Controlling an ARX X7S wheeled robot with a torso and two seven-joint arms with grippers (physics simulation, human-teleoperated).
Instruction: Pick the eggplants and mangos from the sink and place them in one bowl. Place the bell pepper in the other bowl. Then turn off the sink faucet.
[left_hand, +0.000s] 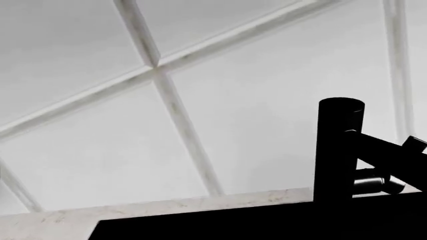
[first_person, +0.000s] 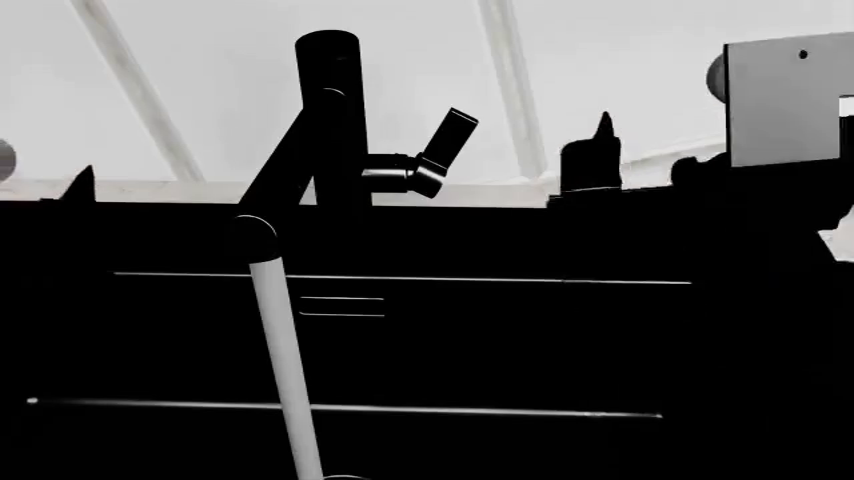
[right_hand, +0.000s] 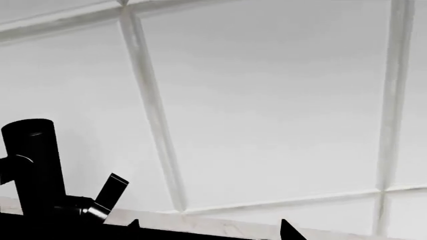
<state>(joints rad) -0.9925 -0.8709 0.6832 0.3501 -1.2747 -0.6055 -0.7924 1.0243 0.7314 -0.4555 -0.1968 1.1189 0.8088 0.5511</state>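
White tiled wall with pale grout lines fills the left wrist view, above a strip of light speckled stone counter (left_hand: 167, 207). Against it stands the black angular sink faucet (left_hand: 340, 150), upright column with its sloping spout arm crossing it. No part of the left gripper shows here, so I cannot tell whether it is open or shut.

From the head, the glossy black rectangular sink (first_person: 467, 340) fills the lower picture, its thin ledge lines running level across the back wall. The faucet (first_person: 327, 120) rises behind the rim, and its black side lever handle (first_person: 447, 140) sticks out and up, tilted toward the robot's right. A white stream of water (first_person: 284, 360) falls from the round spout tip — the tap is on. A grey square plate of the right arm (first_person: 787, 100) hangs at the upper right. No eggplants, mangos, bell pepper or bowls are visible, and only the right gripper's jaws can be made out.

In the right wrist view the faucet (right_hand: 33, 165) and lever (right_hand: 112, 190) appear again before the tiles — two dark fingertips show wide apart at the bottom edge, gripper open.

Judging by this, the lever lies on the right arm's side of the column, so that arm seems nearer.
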